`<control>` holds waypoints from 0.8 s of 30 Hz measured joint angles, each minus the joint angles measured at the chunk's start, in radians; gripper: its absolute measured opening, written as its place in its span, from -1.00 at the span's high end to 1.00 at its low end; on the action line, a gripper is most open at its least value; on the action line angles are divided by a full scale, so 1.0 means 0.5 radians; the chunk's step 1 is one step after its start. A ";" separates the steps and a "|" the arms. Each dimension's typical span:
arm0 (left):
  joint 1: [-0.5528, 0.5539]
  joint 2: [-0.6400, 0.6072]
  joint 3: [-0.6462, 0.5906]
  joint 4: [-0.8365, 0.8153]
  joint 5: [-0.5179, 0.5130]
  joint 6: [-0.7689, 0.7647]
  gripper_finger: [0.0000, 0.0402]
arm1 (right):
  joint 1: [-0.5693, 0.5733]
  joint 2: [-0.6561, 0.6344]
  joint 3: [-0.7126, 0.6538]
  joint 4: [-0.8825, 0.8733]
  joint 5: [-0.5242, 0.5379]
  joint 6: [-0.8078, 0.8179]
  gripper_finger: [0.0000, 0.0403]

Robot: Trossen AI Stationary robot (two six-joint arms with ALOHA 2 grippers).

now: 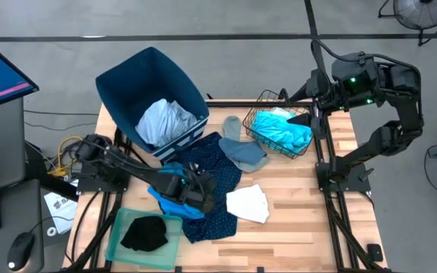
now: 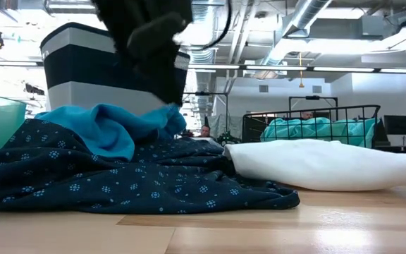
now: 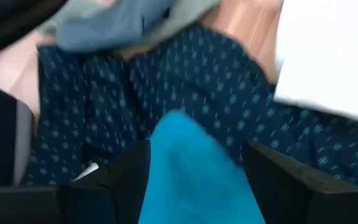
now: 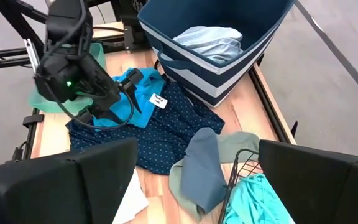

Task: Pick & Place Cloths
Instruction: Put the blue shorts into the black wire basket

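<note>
The left gripper (image 1: 196,191) works near the middle of the worktop's left half with its fingers clamped on a bright blue cloth (image 3: 191,168), which lies on the dotted navy cloth (image 1: 215,182); it looks light, limp and likely to drape and drag, so a pinch on a raised fold should hold best. The right gripper (image 1: 307,106) waits over the wire basket (image 1: 268,98) at the far right corner, fingers apart. I count eight cloths: bright blue, dotted navy, white (image 1: 247,203), grey (image 1: 241,152), blue-grey, turquoise (image 1: 283,130) in the basket, pale blue (image 1: 165,120) in the bin (image 1: 127,76), black (image 1: 144,233) on the green tray (image 1: 120,224).
</note>
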 joint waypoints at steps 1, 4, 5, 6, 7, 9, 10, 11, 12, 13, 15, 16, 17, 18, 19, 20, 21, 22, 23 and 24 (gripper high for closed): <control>0.008 0.000 -0.046 0.035 0.004 -0.016 -0.17 | 0.000 0.000 0.000 0.000 0.000 -0.009 -0.62; 0.023 -0.016 -0.175 0.128 0.061 -0.059 -0.17 | 0.000 0.003 0.000 0.000 0.001 -0.024 -0.62; 0.033 -0.016 -0.210 0.171 0.099 -0.061 -0.17 | 0.000 0.006 0.001 0.000 0.001 -0.037 -0.62; 0.042 -0.015 -0.239 0.193 0.149 -0.061 -0.17 | 0.000 0.008 0.001 0.000 0.000 -0.043 -0.62; 0.053 -0.015 -0.258 0.190 0.196 -0.061 -0.16 | 0.000 0.010 0.001 0.000 0.000 -0.047 -0.62; 0.074 -0.015 -0.279 0.193 0.259 -0.083 -0.09 | 0.000 0.012 0.000 0.000 0.000 -0.047 -0.62; 0.083 -0.015 -0.286 0.197 0.271 -0.104 -0.01 | 0.000 0.012 0.000 0.000 0.000 -0.047 -0.62; 0.091 -0.015 -0.290 0.190 0.275 -0.112 0.10 | 0.000 0.015 0.001 0.000 0.001 -0.047 -0.61; 0.097 -0.015 -0.289 0.185 0.276 -0.115 0.24 | 0.000 0.018 0.002 0.000 0.000 -0.046 -0.60; 0.106 -0.015 -0.289 0.187 0.276 -0.116 0.41 | 0.000 0.022 0.002 0.000 0.000 -0.045 -0.58; 0.124 -0.015 -0.289 0.188 0.286 -0.123 0.79 | 0.000 0.025 0.000 0.000 0.000 -0.033 -0.55; 0.133 -0.017 -0.289 0.198 0.294 -0.137 0.88 | 0.000 0.024 0.000 0.000 0.000 -0.030 -0.53; 0.139 -0.034 -0.290 0.203 0.305 -0.158 0.91 | 0.000 0.022 0.001 0.000 0.001 -0.023 -0.50; 0.140 -0.062 -0.290 0.209 0.305 -0.166 0.93 | 0.000 0.021 0.001 0.000 0.000 -0.015 -0.48; 0.140 -0.092 -0.277 0.226 0.304 -0.170 0.95 | 0.000 0.021 0.001 0.000 0.000 -0.006 -0.46; 0.137 -0.138 -0.260 0.242 0.297 -0.169 0.97 | 0.000 0.021 0.001 0.000 0.000 0.001 -0.44; 0.132 -0.193 -0.246 0.245 0.278 -0.169 0.98 | 0.000 0.021 0.000 0.000 -0.001 0.001 -0.41; 0.130 -0.249 -0.224 0.253 0.252 -0.169 0.98 | 0.000 0.021 0.001 0.000 -0.002 -0.002 -0.39; 0.126 -0.319 -0.204 0.275 0.215 -0.168 0.99 | 0.004 0.021 0.001 0.001 -0.005 -0.008 -0.38; 0.121 -0.389 -0.188 0.283 0.171 -0.167 0.99 | 0.016 0.021 0.001 0.000 -0.008 -0.010 -0.36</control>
